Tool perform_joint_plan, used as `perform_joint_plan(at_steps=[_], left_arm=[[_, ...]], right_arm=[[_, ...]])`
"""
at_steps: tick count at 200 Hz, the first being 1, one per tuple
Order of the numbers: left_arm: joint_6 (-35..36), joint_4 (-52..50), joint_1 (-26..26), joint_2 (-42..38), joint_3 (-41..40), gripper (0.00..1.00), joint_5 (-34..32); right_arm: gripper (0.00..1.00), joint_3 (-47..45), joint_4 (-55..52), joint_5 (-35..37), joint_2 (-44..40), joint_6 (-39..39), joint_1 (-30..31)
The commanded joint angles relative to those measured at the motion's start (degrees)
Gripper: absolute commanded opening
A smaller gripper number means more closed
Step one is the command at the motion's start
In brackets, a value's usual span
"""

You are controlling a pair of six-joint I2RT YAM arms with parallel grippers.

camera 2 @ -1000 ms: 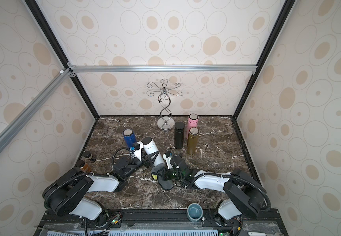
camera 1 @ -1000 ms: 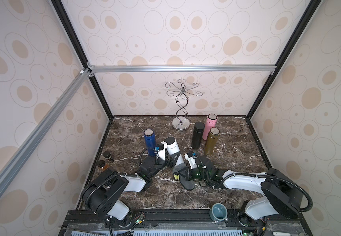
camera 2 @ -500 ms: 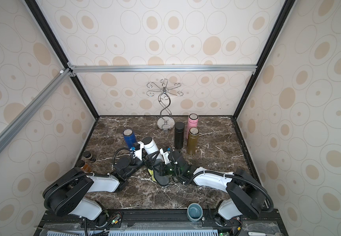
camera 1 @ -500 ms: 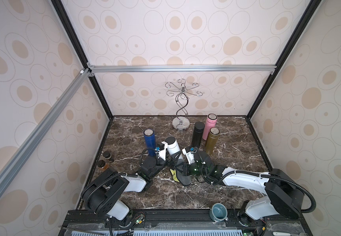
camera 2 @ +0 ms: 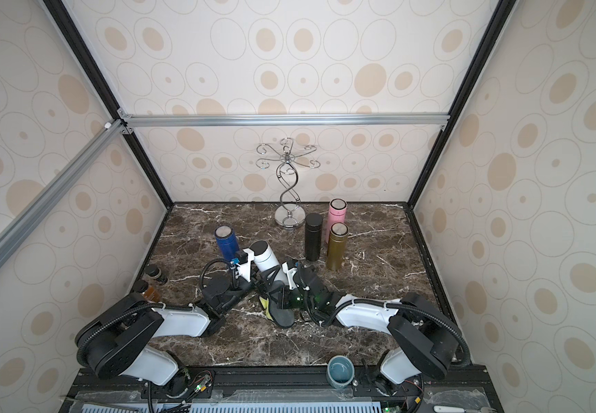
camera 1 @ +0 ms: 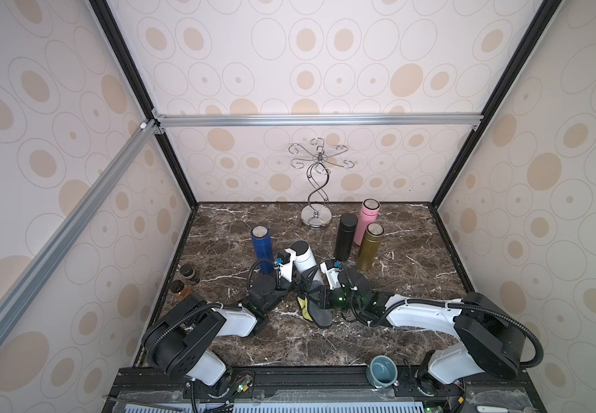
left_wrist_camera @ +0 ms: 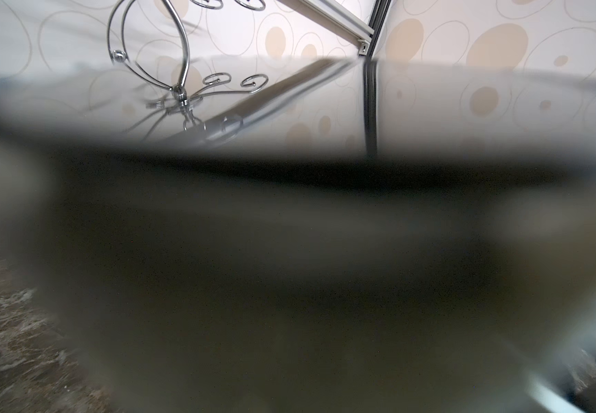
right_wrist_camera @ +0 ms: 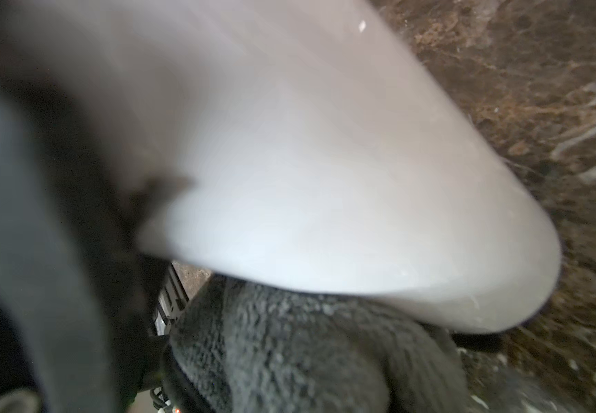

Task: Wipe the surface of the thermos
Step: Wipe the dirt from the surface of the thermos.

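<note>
A white thermos (camera 1: pixel 305 258) (camera 2: pixel 267 258) with a black lid leans tilted over the marble table, toward the back. My left gripper (camera 1: pixel 297 282) (camera 2: pixel 257 282) is shut on its lower body. In the left wrist view the thermos (left_wrist_camera: pixel 289 268) fills the frame as a blur, so the jaws are hidden. My right gripper (camera 1: pixel 321 291) (camera 2: pixel 284 295) is shut on a dark grey cloth (camera 1: pixel 316 311) (camera 2: pixel 282 314) with a yellow edge. The cloth (right_wrist_camera: pixel 289 357) presses against the underside of the thermos (right_wrist_camera: pixel 325 178).
A blue thermos (camera 1: pixel 261 246) stands just left of the held one. Black (camera 1: pixel 344 237), pink (camera 1: pixel 368 220) and gold (camera 1: pixel 370 246) thermoses stand at the back right. A metal stand (camera 1: pixel 317 193) rises at the back, two small jars (camera 1: pixel 189 275) sit left, and a teal cup (camera 1: pixel 384 370) sits at the front edge.
My right gripper has carried the cloth left and back, along the lower end of the thermos. The left arm and the thermos have stayed where they were.
</note>
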Motion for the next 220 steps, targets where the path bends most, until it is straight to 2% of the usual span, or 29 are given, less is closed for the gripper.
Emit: perform_joint_plan(at_steps=[1,59,88,126,172,220], left_arm=[[0.5,4.5,-1.2,-2.9,2.0,0.0,1.0],[-0.7,8.9,-2.3,-0.5,1.9,0.0,-2.0],[-1.2,12.0,-3.6,1.7,2.4,0.0,-3.2],[-1.6,14.3,-4.9,2.5,2.4,0.0,-4.3],[-0.2,14.2,-5.4,1.4,1.5,0.0,-5.6],[2.7,12.0,-5.3,-1.6,0.5,0.0,-8.2]], right_arm=[[0.0,-1.7,0.8,6.0,-0.5,3.8,-0.3],[0.0,-1.4,7.9,5.2,0.0,7.2,2.4],[0.0,2.2,10.3,7.7,2.7,7.9,5.8],[0.0,2.3,14.9,13.7,5.3,12.4,6.5],[0.0,-0.8,11.7,19.9,2.4,14.2,7.0],[0.0,-5.1,7.7,20.5,-1.8,14.7,7.0]])
